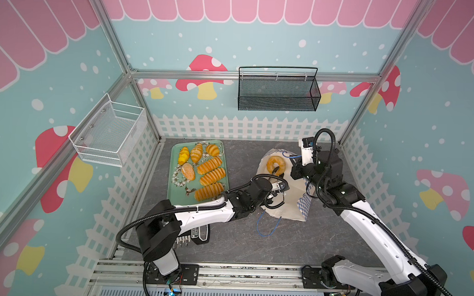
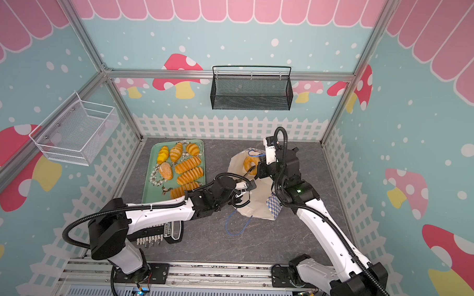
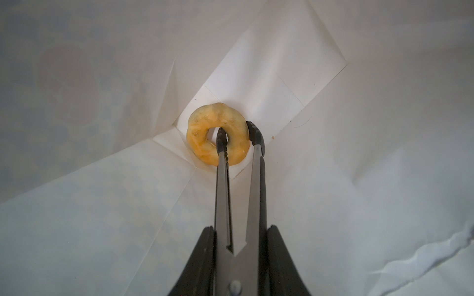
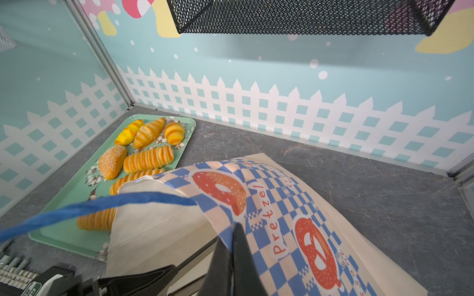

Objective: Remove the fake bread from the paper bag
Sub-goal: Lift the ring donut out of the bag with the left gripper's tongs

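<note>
Where the grey stone-patterned table point(image 1: 227, 235) meets the left wall, a white wire basket point(image 1: 109, 133) hangs with nothing visible in it. Just right of it, at the far left of the table, lies a mint-green tray point(image 1: 174, 190) bearing seven glossy golden-orange pastries: a yellow scored piece point(image 1: 183, 155), a croissant point(image 1: 197, 152) and a round striped bun point(image 1: 212, 150) along the far edge, a seeded bun point(image 1: 188, 171) below them, and three ribbed loaves point(image 1: 212, 176) lying side by side.

Right of the tray, the left gripper point(image 3: 241, 258) is clamped on a pair of metal tongs point(image 3: 221, 192) and reaches into the mouth of the paper bag point(image 1: 288, 202). The left wrist view shows the tongs closed on the ring doughnut point(image 3: 202, 123): one black tip passes through the hole, the other presses the outer edge. The doughnut is pale golden-orange, lumpy and matt-looking in the dim light, and sits on the folded white bottom inside the bag; both top views show it through the opening point(image 2: 248, 161).

The bag is cream, creased, with a blue-and-white checkered band, round orange logos and the word "Pretzel". A blue cord handle point(image 4: 102, 205) runs from its rim. At the right, the right gripper point(image 4: 232, 246) is pinched closed on the checkered rim. A black mesh basket point(image 1: 278, 93) hangs on the far wall.
</note>
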